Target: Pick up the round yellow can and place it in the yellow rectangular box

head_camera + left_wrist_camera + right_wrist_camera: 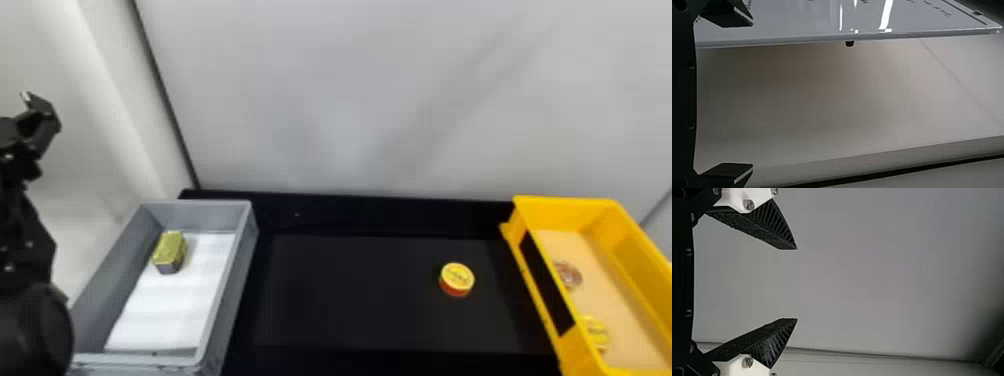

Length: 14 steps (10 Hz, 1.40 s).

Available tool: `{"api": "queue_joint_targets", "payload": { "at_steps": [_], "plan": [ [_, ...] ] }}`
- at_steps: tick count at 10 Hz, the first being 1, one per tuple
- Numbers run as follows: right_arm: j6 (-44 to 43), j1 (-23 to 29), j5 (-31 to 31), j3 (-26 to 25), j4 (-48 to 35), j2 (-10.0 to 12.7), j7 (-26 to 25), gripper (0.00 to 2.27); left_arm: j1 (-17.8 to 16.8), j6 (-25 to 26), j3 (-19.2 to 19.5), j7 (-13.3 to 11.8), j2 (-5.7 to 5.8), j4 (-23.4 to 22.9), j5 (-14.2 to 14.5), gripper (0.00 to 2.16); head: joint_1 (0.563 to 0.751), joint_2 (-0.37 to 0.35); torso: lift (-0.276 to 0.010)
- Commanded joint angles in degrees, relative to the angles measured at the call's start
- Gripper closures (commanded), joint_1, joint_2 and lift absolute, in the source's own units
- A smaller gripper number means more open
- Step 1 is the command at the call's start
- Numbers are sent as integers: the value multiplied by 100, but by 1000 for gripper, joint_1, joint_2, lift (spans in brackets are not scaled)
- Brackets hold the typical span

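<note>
Round yellow can (457, 276) on the black counter (350, 295) at four o'clock in the head view, yellow rectangular box (565, 212) toward its three o'clock, two round tins (595, 332) inside, gray bin (227, 280) at eight o'clock holding a gold tin (170, 248), left gripper (41, 117) near nine o'clock, open and empty, right gripper (797, 284) in its wrist view, also spread open and empty

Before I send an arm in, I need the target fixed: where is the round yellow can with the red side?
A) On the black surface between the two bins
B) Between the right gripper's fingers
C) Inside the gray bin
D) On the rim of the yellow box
A: the can sits on the black surface, between the gray bin and the yellow box.
</note>
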Motion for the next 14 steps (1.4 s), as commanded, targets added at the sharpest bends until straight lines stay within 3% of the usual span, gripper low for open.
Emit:
{"api": "queue_joint_targets", "payload": {
  "at_steps": [1,4,8,10,14],
  "plan": [
    [4,-13,-26,25,0,-15,6,150,-20,12,14,-27,-15,-1,-32,1,694,14,-61],
    [171,-118,97,403,70,-41,182,150,7,20,67,-27,-15,7,-50,1,694,14,-61],
    [136,-171,62,526,87,-15,341,154,-37,12,6,-27,-15,104,-41,1,694,14,-61],
    [197,-268,176,781,175,-33,393,154,-125,100,-56,-194,-15,104,-164,-1,694,14,-61],
    [347,-145,615,878,123,-50,587,196,-125,82,-12,-212,-15,95,-217,1,694,14,-61]
  ]
}}
